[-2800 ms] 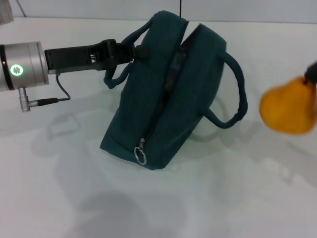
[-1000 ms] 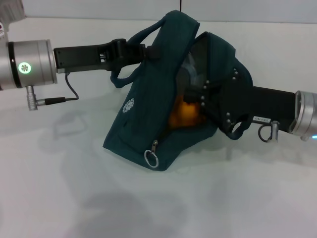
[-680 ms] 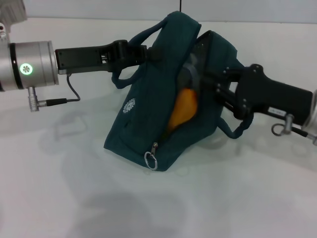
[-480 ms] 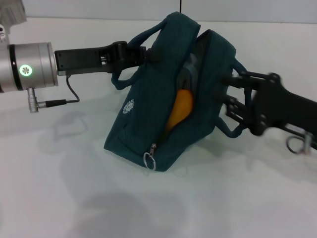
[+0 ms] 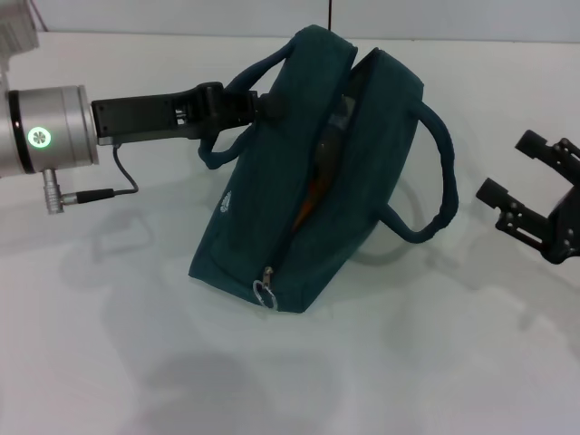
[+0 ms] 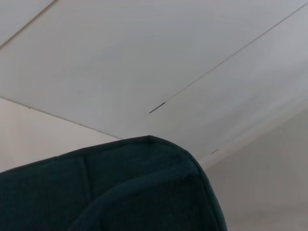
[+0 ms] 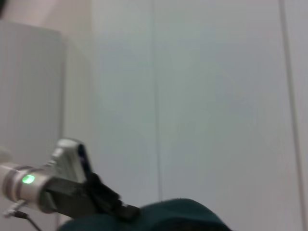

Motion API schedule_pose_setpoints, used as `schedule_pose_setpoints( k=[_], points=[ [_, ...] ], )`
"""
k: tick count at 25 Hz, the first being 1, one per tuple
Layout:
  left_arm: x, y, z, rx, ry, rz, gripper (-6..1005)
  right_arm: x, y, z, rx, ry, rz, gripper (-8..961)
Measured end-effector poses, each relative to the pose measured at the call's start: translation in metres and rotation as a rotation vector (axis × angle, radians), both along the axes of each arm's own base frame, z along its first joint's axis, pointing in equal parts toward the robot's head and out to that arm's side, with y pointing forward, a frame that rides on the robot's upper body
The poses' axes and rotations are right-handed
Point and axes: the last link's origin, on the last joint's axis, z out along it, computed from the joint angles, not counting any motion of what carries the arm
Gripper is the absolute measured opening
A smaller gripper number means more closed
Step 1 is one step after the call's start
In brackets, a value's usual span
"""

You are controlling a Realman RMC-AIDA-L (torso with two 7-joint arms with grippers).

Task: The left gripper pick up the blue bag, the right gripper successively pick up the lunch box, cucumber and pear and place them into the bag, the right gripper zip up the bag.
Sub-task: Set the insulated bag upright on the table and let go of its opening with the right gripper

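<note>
Bag status: the blue bag (image 5: 313, 172) sits on the white table (image 5: 136, 362), leaning toward the robot's right, with its top seam gaping open. The left gripper (image 5: 263, 101) comes in from the left side of the head view and has its jaws clamped on the bag's upper left edge, right by the near handle loop, holding that side up. The arm behind it shows a silver wrist with a green light (image 5: 38, 138) lit.

Through the open seam you can see a sliver of orange, which is the pear (image 5: 311, 195), sitting inside the bag. Something greyish is higher up in the opening, but I can't tell what it is. The metal zipper ring (image 5: 263, 292) hangs at the low front end of the seam, just above the table. The second handle loop arcs out on the bag's right side.

The right gripper (image 5: 517, 186) is off at the right edge, well apart from the bag, jaws spread wide and holding nothing.

The left wrist view just shows the bag's rounded top edge against a white wall, and the right wrist view catches the bag top with the left arm beyond it.
</note>
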Motion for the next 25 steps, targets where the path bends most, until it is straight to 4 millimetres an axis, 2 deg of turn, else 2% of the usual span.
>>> schedule_pose_setpoints(
  k=[3, 6, 14, 17, 19, 22, 23, 24, 25],
  points=[
    [0.0, 0.0, 0.0, 0.0, 0.0, 0.0, 59, 0.004, 0.01, -0.004, 0.004, -0.039, -0.051, 669],
    [0.0, 0.0, -0.001, -0.001, -0.001, 0.001, 60, 0.0, 0.025, -0.011, -0.002, -0.083, -0.069, 776],
    [0.0, -0.002, -0.002, -0.006, -0.004, 0.001, 61, -0.023, 0.071, -0.03, -0.024, -0.219, -0.074, 773],
    [0.0, -0.002, -0.002, -0.007, -0.005, 0.001, 62, -0.025, 0.084, -0.036, -0.021, -0.283, -0.104, 772],
    [-0.001, -0.003, -0.003, -0.008, -0.006, 0.003, 62, -0.021, 0.09, -0.031, 0.02, -0.281, -0.149, 772],
    [-0.006, -0.007, -0.003, -0.007, -0.009, 0.018, 62, -0.013, 0.094, -0.01, 0.162, -0.194, -0.221, 771],
    [-0.008, -0.008, -0.003, -0.005, -0.011, 0.022, 63, -0.01, 0.092, -0.001, 0.221, -0.155, -0.231, 770],
    [-0.009, -0.009, -0.002, -0.003, -0.011, 0.024, 63, -0.004, 0.078, 0.02, 0.351, -0.06, -0.221, 770],
    [-0.011, -0.01, -0.002, -0.001, -0.01, 0.025, 63, -0.004, 0.078, 0.02, 0.351, -0.06, -0.221, 770]
  ],
)
